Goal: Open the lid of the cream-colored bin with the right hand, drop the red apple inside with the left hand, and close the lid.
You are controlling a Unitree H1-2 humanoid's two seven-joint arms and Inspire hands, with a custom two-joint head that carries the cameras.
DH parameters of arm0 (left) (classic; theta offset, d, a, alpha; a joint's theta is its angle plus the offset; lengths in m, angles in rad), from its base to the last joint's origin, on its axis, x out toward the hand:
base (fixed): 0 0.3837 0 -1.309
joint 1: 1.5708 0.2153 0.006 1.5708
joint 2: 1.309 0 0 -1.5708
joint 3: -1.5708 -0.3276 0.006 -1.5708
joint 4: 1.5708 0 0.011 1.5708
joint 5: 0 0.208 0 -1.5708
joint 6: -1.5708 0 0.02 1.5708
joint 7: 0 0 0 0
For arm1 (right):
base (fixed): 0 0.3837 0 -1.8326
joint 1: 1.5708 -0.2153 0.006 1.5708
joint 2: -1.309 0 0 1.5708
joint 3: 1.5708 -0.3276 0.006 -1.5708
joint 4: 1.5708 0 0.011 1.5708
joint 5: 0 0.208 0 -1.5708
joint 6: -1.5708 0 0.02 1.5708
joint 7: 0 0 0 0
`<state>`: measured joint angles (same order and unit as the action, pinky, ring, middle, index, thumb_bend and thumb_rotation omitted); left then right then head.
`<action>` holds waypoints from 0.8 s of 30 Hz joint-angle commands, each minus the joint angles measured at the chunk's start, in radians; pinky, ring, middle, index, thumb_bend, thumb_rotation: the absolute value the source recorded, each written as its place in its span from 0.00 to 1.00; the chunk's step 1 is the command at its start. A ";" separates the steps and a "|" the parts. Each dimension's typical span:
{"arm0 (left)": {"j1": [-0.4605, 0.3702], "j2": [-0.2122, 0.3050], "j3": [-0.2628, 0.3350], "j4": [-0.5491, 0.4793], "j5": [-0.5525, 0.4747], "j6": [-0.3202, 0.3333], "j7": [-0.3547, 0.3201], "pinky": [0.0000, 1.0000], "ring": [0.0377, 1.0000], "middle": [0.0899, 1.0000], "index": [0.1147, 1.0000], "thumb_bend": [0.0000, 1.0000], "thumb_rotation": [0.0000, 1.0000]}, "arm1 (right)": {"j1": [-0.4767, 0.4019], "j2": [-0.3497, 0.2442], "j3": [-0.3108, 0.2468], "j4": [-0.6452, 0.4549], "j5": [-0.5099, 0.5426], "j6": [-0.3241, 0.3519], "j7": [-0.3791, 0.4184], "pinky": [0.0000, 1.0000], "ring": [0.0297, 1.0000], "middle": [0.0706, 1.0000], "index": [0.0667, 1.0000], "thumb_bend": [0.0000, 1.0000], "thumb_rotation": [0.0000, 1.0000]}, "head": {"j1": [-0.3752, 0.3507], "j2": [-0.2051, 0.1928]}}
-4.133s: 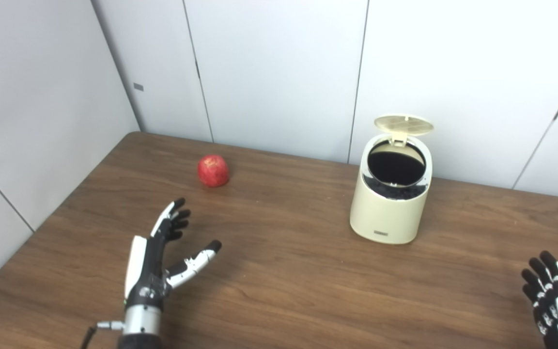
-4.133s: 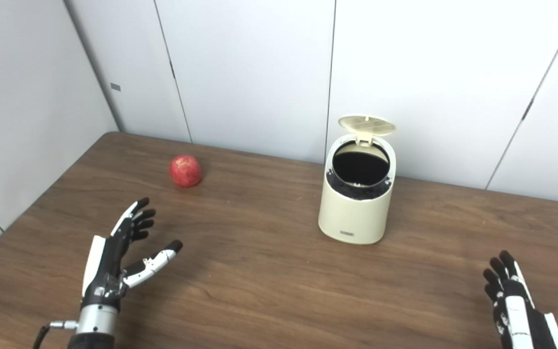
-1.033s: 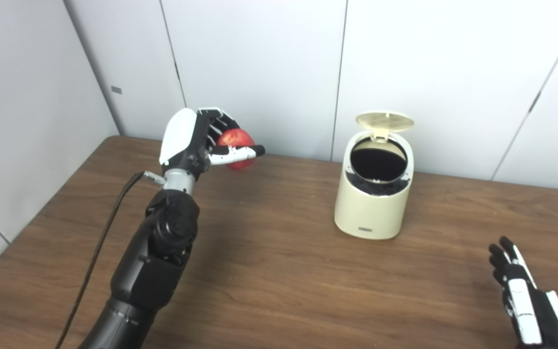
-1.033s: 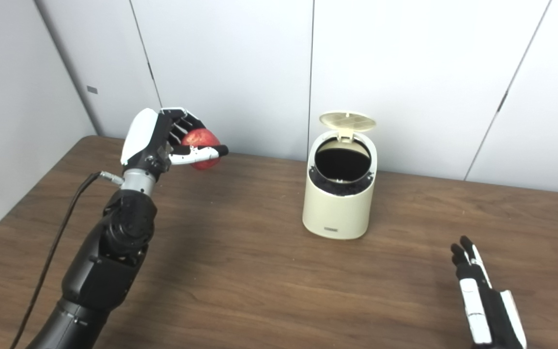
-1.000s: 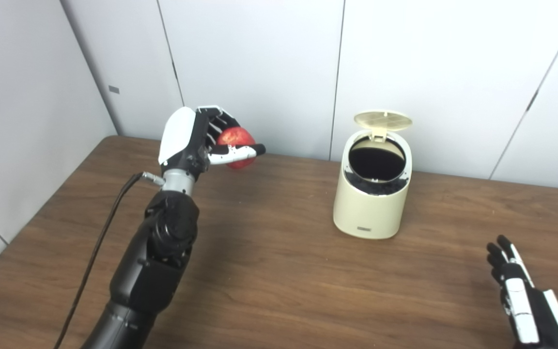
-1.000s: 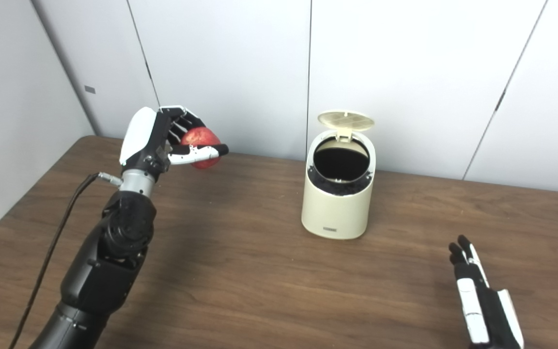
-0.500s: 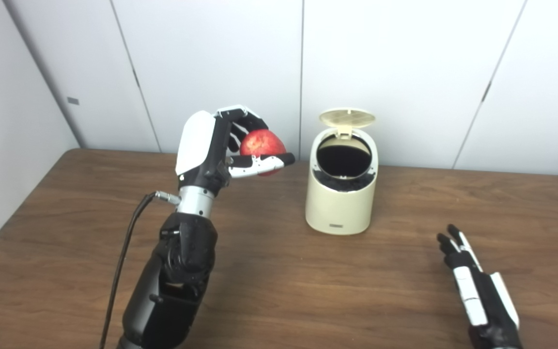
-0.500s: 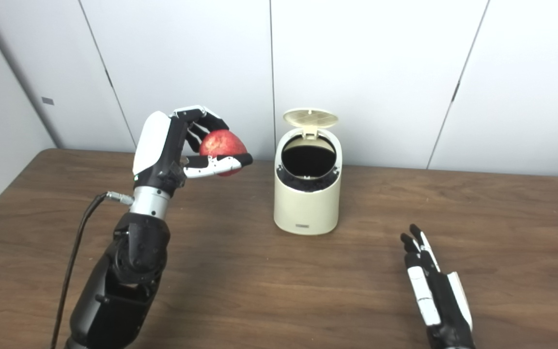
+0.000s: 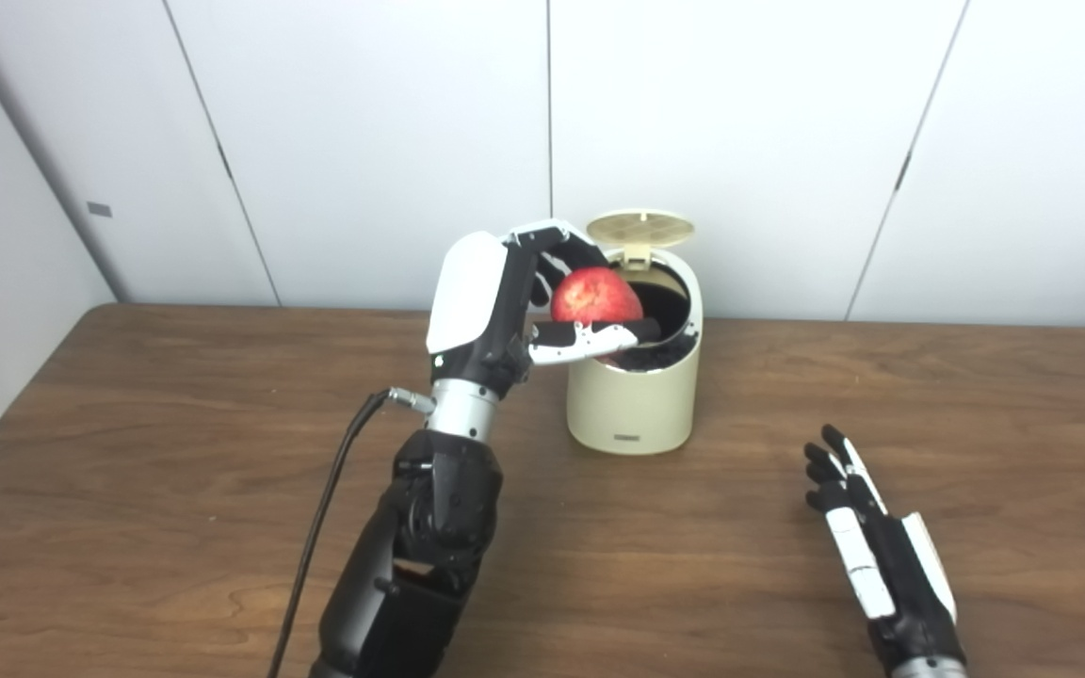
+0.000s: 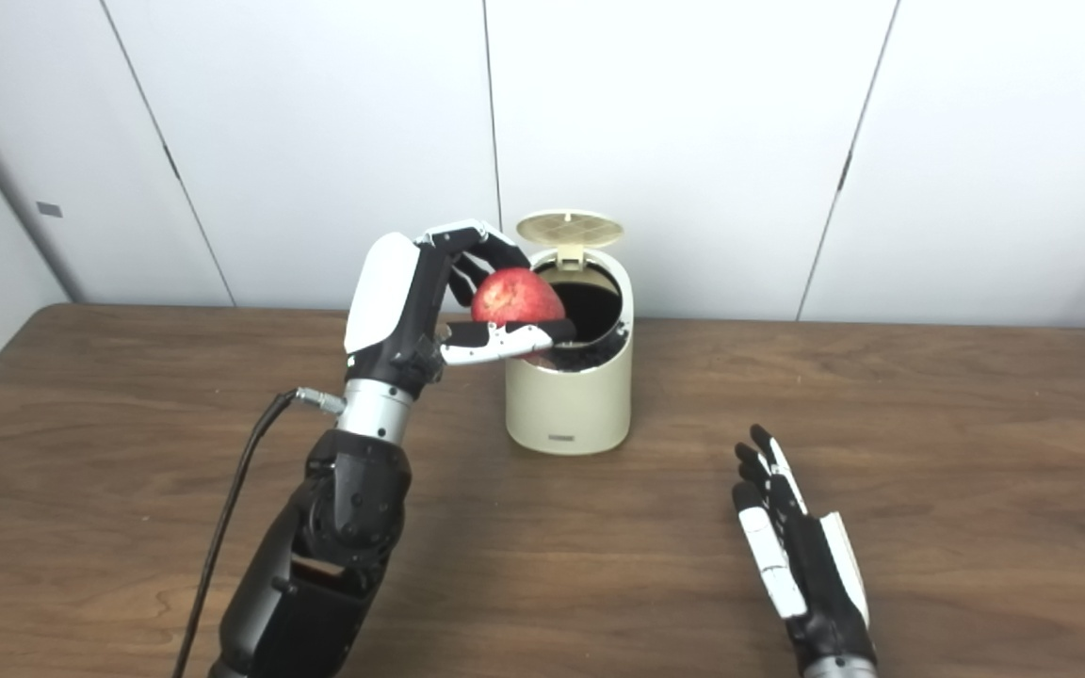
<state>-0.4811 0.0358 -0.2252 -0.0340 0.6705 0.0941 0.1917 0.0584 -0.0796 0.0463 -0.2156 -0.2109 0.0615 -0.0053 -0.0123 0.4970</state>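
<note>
**Apple held at bin mouth, lid up**

Right hand (image 9: 886, 556) flat and spread, empty, near the table's (image 9: 128, 490) front edge. Left hand (image 9: 505, 301) grips the red apple (image 9: 594, 294), raised at the near-left rim of the cream-colored bin (image 9: 632, 405). Lid (image 9: 639, 227) stands open towards the back edge.

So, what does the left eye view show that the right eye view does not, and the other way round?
Only the left eye view: the red apple hides about the left half of the bin's dark opening, and more of the side wall at the left appears.

Only the right eye view: the apple overlaps just the opening's left edge, so more dark interior shows, and one more wall seam appears at the far right.

Both: the left hand shut on the apple at the cream bin, its lid raised, and the right hand open, low near the table.
</note>
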 commanded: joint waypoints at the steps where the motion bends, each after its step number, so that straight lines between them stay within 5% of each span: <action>1: -0.072 -0.008 0.004 0.023 0.012 -0.063 0.055 0.34 0.40 0.49 0.43 0.47 0.00 | -0.010 0.008 0.005 -0.032 -0.007 -0.017 -0.005 0.86 0.92 0.92 0.96 0.53 1.00 | -0.006 -0.001; 8: -0.154 -0.011 0.012 0.199 -0.008 -0.140 0.113 0.35 0.39 0.47 0.43 0.47 0.00 | -0.012 0.021 0.010 -0.037 0.006 -0.022 -0.005 0.85 0.92 0.93 0.96 0.50 1.00 | -0.032 -0.006; 24: -0.223 0.000 0.007 0.397 -0.006 -0.256 0.208 0.32 0.39 0.52 0.42 0.47 0.00 | -0.017 0.025 0.019 -0.040 -0.004 -0.021 -0.009 0.84 0.91 0.93 0.95 0.51 1.00 | -0.051 -0.007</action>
<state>-0.6419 0.0348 -0.2147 0.3737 0.6533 -0.1283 0.3683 0.0580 -0.0612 0.0620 -0.2192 -0.2121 0.0637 -0.0099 -0.0629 0.4893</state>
